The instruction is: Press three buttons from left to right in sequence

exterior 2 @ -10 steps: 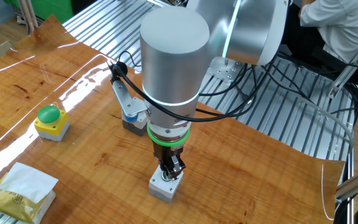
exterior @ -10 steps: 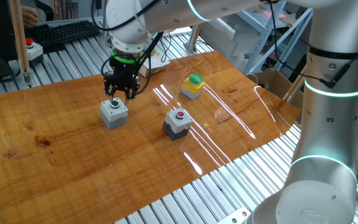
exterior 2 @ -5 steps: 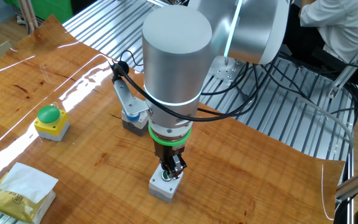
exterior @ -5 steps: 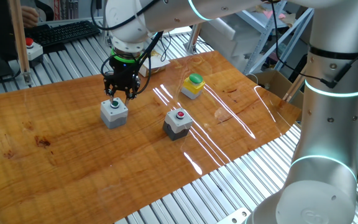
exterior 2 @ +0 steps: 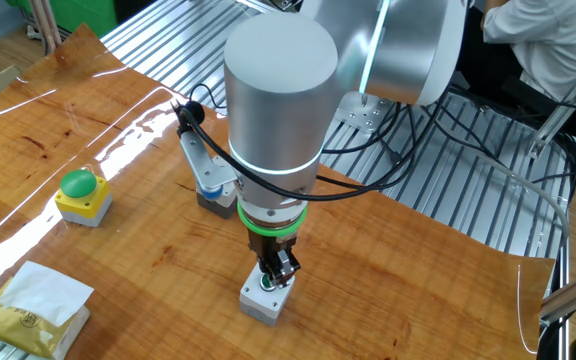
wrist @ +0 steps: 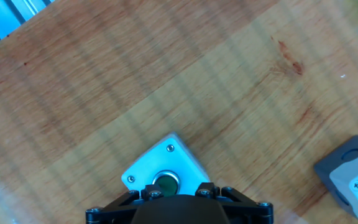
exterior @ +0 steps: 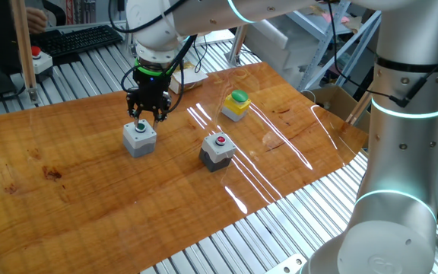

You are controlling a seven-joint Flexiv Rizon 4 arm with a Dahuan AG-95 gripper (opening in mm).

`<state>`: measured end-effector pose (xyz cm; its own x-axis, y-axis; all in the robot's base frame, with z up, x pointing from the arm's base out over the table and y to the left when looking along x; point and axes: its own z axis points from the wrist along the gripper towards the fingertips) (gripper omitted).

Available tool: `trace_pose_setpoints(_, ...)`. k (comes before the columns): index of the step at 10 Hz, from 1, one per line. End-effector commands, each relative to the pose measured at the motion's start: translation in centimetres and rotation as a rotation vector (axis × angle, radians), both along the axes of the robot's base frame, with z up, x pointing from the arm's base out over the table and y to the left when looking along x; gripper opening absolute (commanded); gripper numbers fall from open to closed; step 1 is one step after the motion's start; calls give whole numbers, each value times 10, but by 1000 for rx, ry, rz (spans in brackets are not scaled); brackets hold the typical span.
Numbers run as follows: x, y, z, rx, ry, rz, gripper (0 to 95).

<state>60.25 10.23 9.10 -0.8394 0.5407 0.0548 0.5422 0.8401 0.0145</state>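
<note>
Glossy wood tabletop point(exterior: 90, 183) over slatted metal bench point(exterior: 226, 243); keyboard point(exterior: 82, 39) behind; gripper partly open, empty.

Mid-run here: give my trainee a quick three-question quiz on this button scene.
1. True or false: the pincer is over the light grey button box.
2. What colour is the cap on the dark grey box: A green, B red, C blue?
3. Fill in: the yellow box carries a ____ dome.

Key: 1 true; 2 B; 3 green.
</note>
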Motion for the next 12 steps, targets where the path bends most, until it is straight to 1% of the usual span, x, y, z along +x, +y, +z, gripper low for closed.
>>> trace_pose_setpoints(1,-4,-3,-1,3,-5,11,380)
trace_pose_setpoints(2,-6,-9,-3,7,-7,24,380)
trace_pose_setpoints(3,-7,-16,-3,15,-5,28,380)
trace_pose_setpoints(4,-7,-19,-3,16,-5,31,380)
trace_pose_setpoints(6,-7,-20,-3,17,-4,21,380)
trace_pose_setpoints(7,-6,-20,-3,25,-5,18,380)
trace_pose_setpoints(10,-5,-19,-2,26,-7,40,380)
trace_pose_setpoints(11,-4,-19,-1,26,-7,47,190)
trace_pose_setpoints(12,-4,-17,1,25,-9,75,190)
